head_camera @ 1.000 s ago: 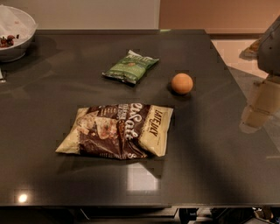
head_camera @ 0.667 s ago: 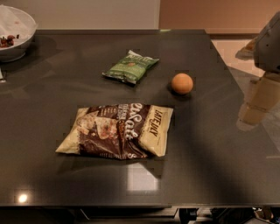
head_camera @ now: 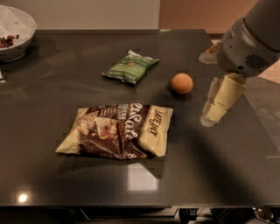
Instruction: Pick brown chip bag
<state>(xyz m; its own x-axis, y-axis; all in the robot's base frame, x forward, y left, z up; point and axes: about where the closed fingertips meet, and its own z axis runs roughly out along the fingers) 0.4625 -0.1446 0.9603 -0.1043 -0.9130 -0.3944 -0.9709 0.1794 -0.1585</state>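
1 camera view. It is set high on the near long side of the dark table [head_camera: 227, 175] and looks down and forward at a slant toward the far edge and the pale wall [head_camera: 87, 13] behind.

Range is medium-close. The tabletop fills nearly the whole frame, with its near edge along the bottom and its far edge near the top.

- Brown chip bag [head_camera: 118, 131]: a little left of and below centre.
- White bowl [head_camera: 17, 30]: cut by the upper-left border.
- Robot arm [head_camera: 249, 39]: enters from the upper-right corner, large and close to the lens.
- Gripper [head_camera: 213, 113]: hangs below the arm at mid-right, over the table's right part.
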